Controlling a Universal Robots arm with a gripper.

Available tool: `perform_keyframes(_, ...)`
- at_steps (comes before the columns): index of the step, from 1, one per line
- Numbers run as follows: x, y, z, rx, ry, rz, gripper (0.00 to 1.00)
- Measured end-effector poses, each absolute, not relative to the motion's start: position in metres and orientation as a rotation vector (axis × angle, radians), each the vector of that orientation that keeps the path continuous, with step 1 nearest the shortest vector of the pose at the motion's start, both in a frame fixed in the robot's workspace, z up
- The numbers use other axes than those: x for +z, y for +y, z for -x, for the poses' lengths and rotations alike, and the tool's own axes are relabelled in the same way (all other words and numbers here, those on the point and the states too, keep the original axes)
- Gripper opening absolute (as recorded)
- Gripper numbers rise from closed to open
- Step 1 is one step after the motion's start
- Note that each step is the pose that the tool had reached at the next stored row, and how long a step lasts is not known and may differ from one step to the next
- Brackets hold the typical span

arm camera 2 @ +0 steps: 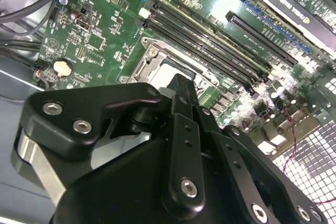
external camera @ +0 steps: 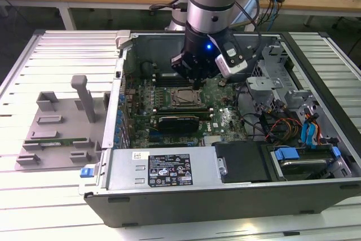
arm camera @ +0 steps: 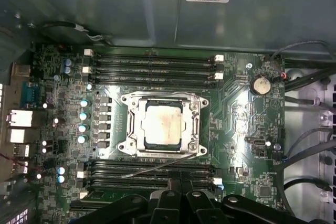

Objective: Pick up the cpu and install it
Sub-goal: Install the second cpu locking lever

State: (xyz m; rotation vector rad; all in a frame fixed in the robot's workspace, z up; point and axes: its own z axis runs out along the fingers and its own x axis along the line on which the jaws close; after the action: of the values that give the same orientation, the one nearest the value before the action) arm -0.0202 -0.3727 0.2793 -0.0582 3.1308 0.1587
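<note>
End effector (external camera: 196, 80) sits inside the open PC case (external camera: 316, 77), just above the motherboard (arm camera: 239, 114). Its fingers (arm camera 2: 181, 90) look pressed together w/ nothing between them. The cpu (arm camera: 163, 123) lies flat in its socket (arm camera: 129, 124), just below and ahead of the fingertips, not touching; silvery lid faces up. Memory slots (arm camera: 152, 64) flank the socket on both sides.

Your end effector (arm camera 2: 181, 90) covers most of the cpu (arm camera 2: 176, 72) in the second wrist view (fingertips still visible), and the first wrist view's edge crops it (arm camera: 178, 195).
</note>
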Motion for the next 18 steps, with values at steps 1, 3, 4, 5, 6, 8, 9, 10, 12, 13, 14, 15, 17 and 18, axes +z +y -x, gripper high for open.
perform_keyframes(1, 0.279, -0.375, 0.02, 0.178, 3.13, 0.058, 0.11)
perform_keyframes(3, 0.279, -0.381, 0.02, 0.212, 3.127, 0.058, 0.11)
perform_keyframes(4, 0.278, -0.383, 0.02, 0.219, 3.126, 0.058, 0.11)
perform_keyframes(5, 0.278, -0.383, 0.02, 0.222, 3.126, 0.058, 0.11)
perform_keyframes(6, 0.275, -0.384, 0.021, 0.224, 3.126, 0.058, 0.11)
perform_keyframes(8, 0.268, -0.385, 0.022, 0.225, 3.126, 0.058, 0.11)
perform_keyframes(9, 0.266, -0.385, 0.022, 0.225, 3.126, 0.058, 0.11)
perform_keyframes(10, 0.263, -0.385, 0.023, 0.225, 3.126, 0.058, 0.11)
perform_keyframes(12, 0.259, -0.385, 0.024, 0.225, 3.126, 0.058, 0.11)
perform_keyframes(13, 0.257, -0.385, 0.026, 0.225, 3.126, 0.058, 0.11)
perform_keyframes(14, 0.255, -0.385, 0.028, 0.225, 3.126, 0.058, 0.11)
perform_keyframes(15, 0.254, -0.385, 0.029, 0.225, 3.126, 0.058, 0.11)
perform_keyframes(17, 0.25, -0.385, 0.03, 0.225, 3.126, 0.058, 0.11)
perform_keyframes(18, 0.25, -0.385, 0.03, 0.225, 3.126, 0.058, 0.11)
